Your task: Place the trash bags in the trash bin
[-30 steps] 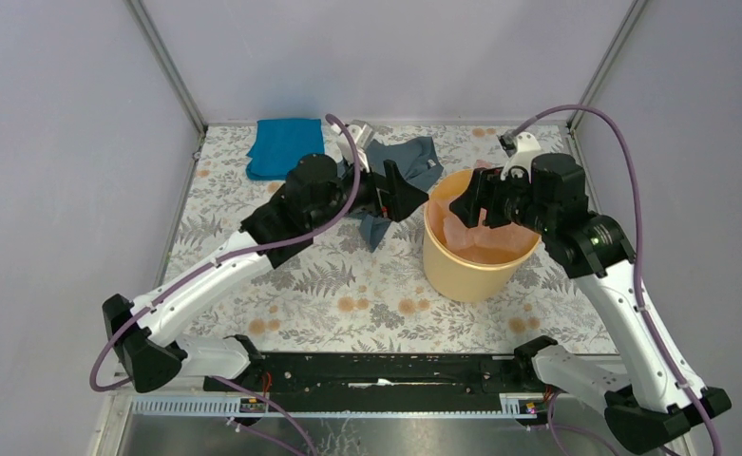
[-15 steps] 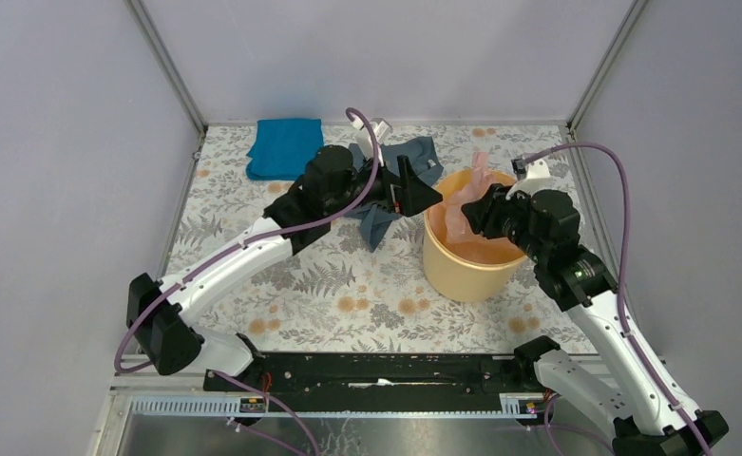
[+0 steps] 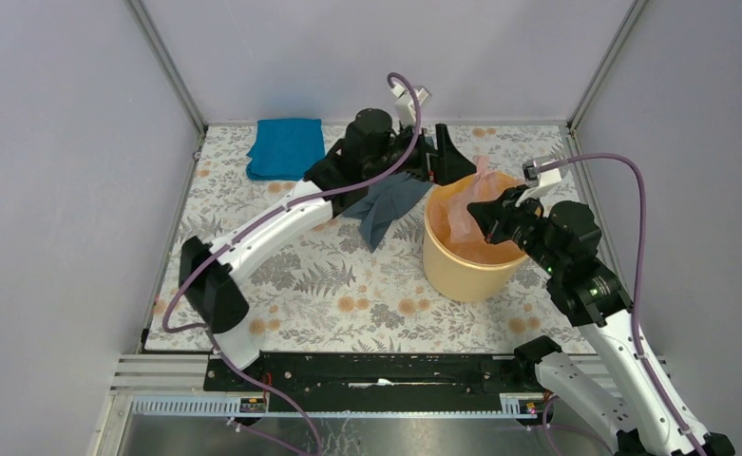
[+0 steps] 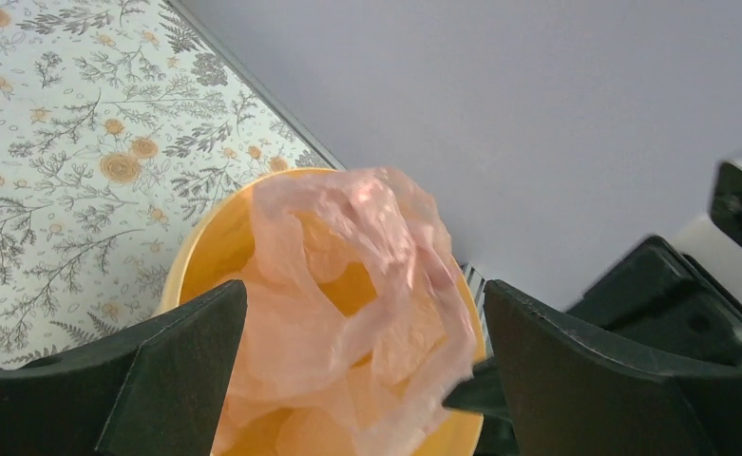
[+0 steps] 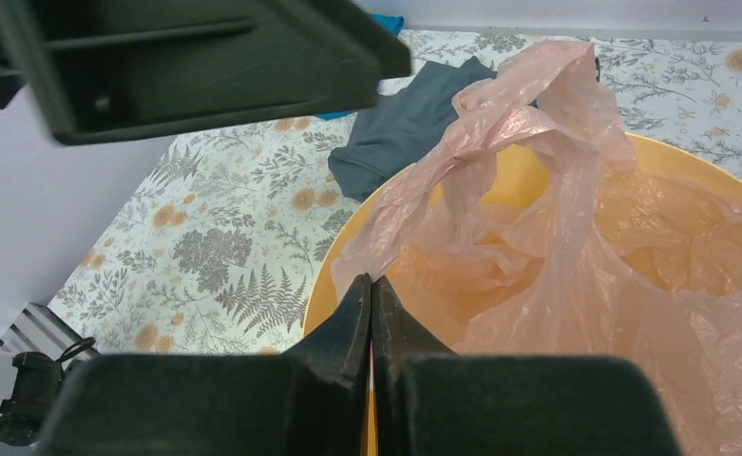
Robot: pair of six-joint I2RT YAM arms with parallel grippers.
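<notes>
— On the right half of the desk [image 3: 329, 294], toward the far edge, what stands there?
— The trash bin [image 3: 462, 271], a round yellow-orange bucket, upright, its mouth open.
— And in it?
— The trash bag [image 3: 471, 204], thin pale-pink film. Most of it lies crumpled inside the bin against the inner walls. One part stands up in a peak above the far rim.
— Anything next to the bin?
— A grey-blue garment [image 3: 386, 201] lies rumpled on the desk just beside the bin's left side. A bright blue folded cloth [image 3: 286, 145] sits near the far left corner, well apart from the bin.
— The right fingers?
— The right gripper [image 5: 371, 285] reaches in over the bin's right rim, its fingers pressed together on a fold of the bag. In the right wrist view the film runs from their tips up toward the peak.
— The left?
— The left gripper [image 4: 363, 290] hangs over the far edge of the bin with its fingers spread wide, holding nothing. The raised part of the bag shows between them, but whether it touches them I cannot tell.
</notes>
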